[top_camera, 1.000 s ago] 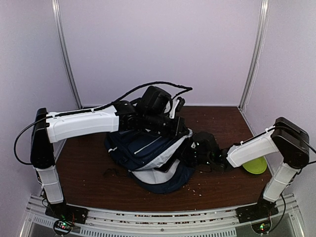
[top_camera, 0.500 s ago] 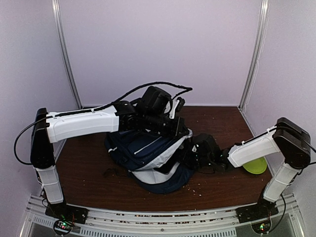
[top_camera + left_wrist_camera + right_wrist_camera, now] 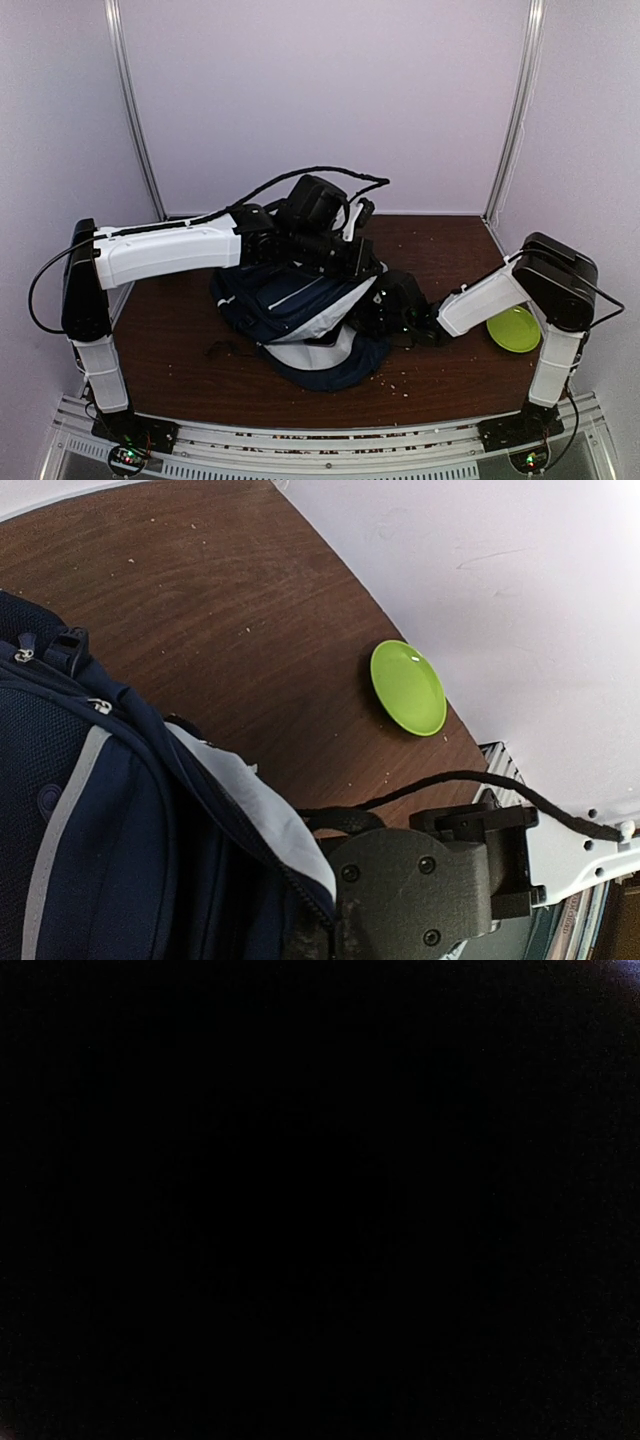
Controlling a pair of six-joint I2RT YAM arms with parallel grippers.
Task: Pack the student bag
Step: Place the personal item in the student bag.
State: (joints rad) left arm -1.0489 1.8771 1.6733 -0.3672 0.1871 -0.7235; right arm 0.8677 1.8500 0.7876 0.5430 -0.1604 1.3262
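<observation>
Navy student bag (image 3: 290,305) lay on the counter (image 3: 170,330) in the top view, its rim pinched at 2 o'clock by the clenched left hand (image 3: 352,262), the right hand (image 3: 392,308) buried in its mouth from 3 o'clock. The left wrist view showed a green plate (image 3: 408,688) at the bag's 2 o'clock. The right wrist view was black, so that hand's grip could not be told.
</observation>
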